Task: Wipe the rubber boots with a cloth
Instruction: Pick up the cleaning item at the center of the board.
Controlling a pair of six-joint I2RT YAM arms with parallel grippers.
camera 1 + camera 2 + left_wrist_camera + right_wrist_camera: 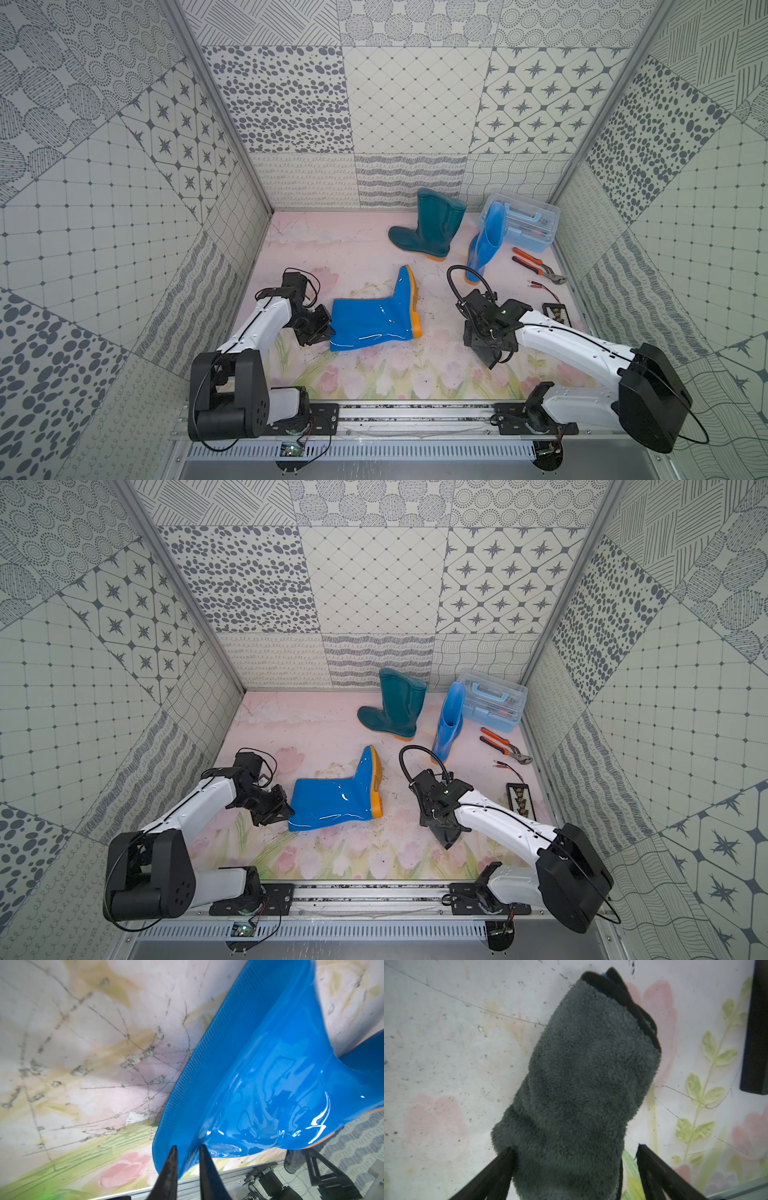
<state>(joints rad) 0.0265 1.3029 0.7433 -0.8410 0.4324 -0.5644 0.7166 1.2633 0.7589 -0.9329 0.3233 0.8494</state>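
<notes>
One bright blue rubber boot [374,320] [332,800] lies on its side mid-floor, orange sole to the right. My left gripper [326,332] [188,1147] sits at its shaft opening. The jaws are a little apart, with the boot's rim [170,1118] between them. A dark teal boot [432,226] and a second blue boot [484,245] stand upright at the back. The dark grey fluffy cloth [587,1064] [484,353] lies between the wide-open fingers of my right gripper [574,1147] [494,359]. One finger touches it and the other stands clear.
A clear blue toolbox [523,226] stands at the back right. Orange-handled pliers [536,266], loose wires [540,286] and a black strip [557,313] lie along the right wall. Patterned walls close three sides, and a metal rail [415,413] runs along the front.
</notes>
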